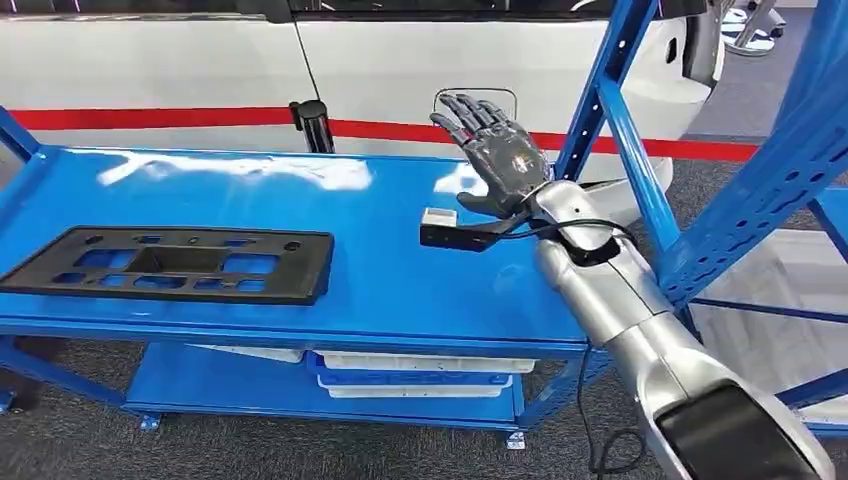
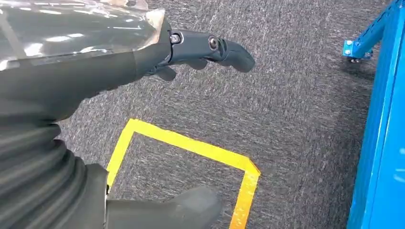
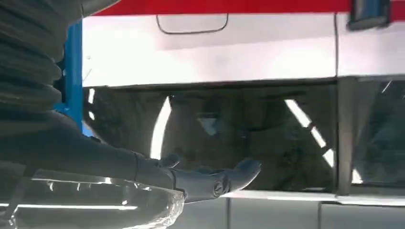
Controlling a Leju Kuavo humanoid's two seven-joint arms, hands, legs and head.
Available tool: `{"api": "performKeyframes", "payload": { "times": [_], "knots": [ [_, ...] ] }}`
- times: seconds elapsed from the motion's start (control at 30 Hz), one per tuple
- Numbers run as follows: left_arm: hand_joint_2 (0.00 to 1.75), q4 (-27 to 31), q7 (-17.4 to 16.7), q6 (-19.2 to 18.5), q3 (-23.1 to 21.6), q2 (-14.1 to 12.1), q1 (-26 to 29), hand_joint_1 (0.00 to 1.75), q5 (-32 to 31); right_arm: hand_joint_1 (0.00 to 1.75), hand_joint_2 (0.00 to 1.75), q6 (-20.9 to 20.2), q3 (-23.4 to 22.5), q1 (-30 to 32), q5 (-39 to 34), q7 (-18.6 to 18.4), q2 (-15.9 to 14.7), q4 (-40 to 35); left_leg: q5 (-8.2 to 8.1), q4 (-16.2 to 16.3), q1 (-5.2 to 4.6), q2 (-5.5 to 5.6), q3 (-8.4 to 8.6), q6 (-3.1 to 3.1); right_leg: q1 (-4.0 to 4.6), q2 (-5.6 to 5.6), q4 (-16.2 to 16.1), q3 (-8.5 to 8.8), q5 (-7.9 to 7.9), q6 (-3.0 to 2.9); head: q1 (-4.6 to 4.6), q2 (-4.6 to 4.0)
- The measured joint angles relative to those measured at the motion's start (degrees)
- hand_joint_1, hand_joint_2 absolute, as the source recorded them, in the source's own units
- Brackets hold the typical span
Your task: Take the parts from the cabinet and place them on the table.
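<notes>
Head view: we see the blue counter (image 1: 380, 260) with a flat black plastic frame (image 1: 170, 264) lying on its left half, well apart from the right robot hand (image 1: 498, 150). That robot hand is raised above the counter's right end, fingers spread and straight, holding nothing. A white car body with a red stripe (image 1: 160, 118) stands behind the counter. White trays (image 1: 425, 375) sit on the lower shelf.

Left wrist view: the left robot hand (image 2: 143, 57) hangs over grey carpet (image 2: 286, 95) marked with yellow tape (image 2: 191, 148); its fingers are apart and nothing is in them. A blue frame (image 2: 382, 143) runs along one edge.

Right wrist view: we note the right robot hand's fingers (image 3: 210, 181) stretched out flat, empty, facing the white car panel (image 3: 239, 52).
</notes>
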State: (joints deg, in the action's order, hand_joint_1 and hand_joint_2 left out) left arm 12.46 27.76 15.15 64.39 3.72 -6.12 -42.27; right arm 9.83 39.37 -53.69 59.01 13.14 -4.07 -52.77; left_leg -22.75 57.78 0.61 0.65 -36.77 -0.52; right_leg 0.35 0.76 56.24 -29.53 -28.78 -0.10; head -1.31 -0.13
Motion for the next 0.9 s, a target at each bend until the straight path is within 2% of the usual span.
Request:
{"api": "performKeyframes", "payload": {
  "times": [0.17,0.33,0.47,0.8,0.9],
  "knots": [
    [1.75,0.0,-0.1,0.0,0.0,0.0,0.0,0.0,0.0,0.0,1.75,-1.9,0.9,2.3,-0.7,0.3,-2.5,-3.7,-0.01,0.0,-0.03,0.72,0.0,-0.02,-0.17,-0.71,0.0,-0.26,-0.29,0.33,0.0,0.0],
    [1.75,0.0,-0.2,-0.2,0.0,0.0,0.0,0.0,-0.4,0.0,1.75,-4.5,1.6,4.5,-2.3,1.9,-5.4,-7.3,0.04,0.0,-0.11,1.08,0.01,-0.09,-0.3,-1.01,-0.2,-0.09,-0.3,0.35,0.02,0.0],
    [1.75,0.0,-0.3,-0.5,0.0,0.0,-0.1,0.0,-0.9,0.0,1.75,-4.8,2.3,6.8,-3.0,3.1,-7.5,-8.4,0.06,0.0,-0.15,1.2,0.01,-0.37,-0.31,-1.06,-0.4,0.08,-0.32,0.35,0.02,0.0],
    [1.75,0.0,-0.3,-0.5,0.0,0.0,-0.1,0.0,-0.9,0.0,1.75,-4.7,2.4,7.1,-3.1,3.1,-7.7,-8.5,0.06,0.0,-0.16,1.2,0.01,-0.38,-0.31,-1.06,-0.4,0.09,-0.32,0.35,0.02,0.0],
    [1.75,0.0,-0.4,-0.5,0.0,0.0,-0.3,0.0,-0.9,0.0,1.75,-4.4,2.4,9.0,-3.6,3.3,-8.9,-8.5,0.15,0.0,-0.28,1.21,0.01,-0.64,-0.34,-1.06,-0.5,0.15,-0.31,0.37,0.02,0.0]
  ]
}}
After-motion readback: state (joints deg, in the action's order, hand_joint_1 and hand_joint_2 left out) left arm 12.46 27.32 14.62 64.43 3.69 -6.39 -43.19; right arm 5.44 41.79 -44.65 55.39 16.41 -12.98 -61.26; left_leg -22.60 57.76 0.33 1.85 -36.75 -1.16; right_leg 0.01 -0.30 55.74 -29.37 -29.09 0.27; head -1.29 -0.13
